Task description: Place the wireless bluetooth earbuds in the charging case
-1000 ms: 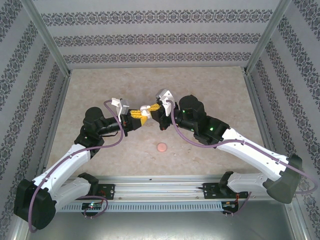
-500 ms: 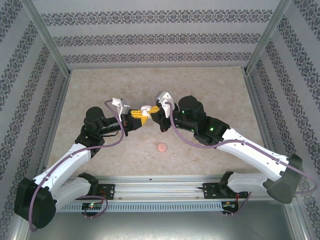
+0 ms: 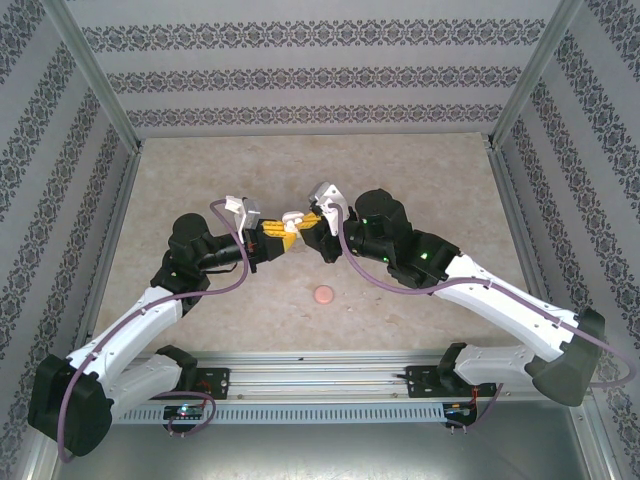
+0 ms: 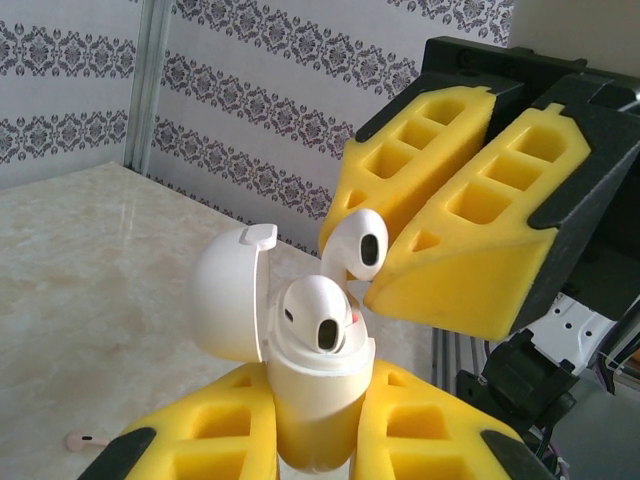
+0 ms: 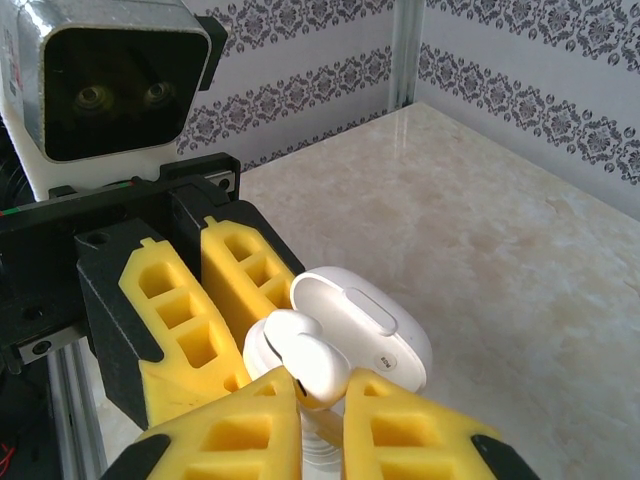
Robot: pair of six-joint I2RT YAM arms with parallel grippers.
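Damask-striped walls [image 3: 320, 70] enclose a beige marbled table [image 3: 200, 180]. The charging case [image 4: 315, 420] is held above mid-table, lid open, clamped in the left gripper [image 4: 318, 385]. The right gripper [image 5: 322, 395], just right of the case, is open around the second earbud [image 4: 360, 245] above the case mouth beside the seated earbud [image 4: 318, 315]; a pink disc [image 3: 323, 295] lies on the table base-side of the case.

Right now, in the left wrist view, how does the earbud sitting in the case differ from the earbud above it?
The lower earbud sits in the charging case; the upper earbud hangs above the case, not yet in. The right gripper is open around the upper earbud, not the lower earbud. Both are white with a dark oval opening.
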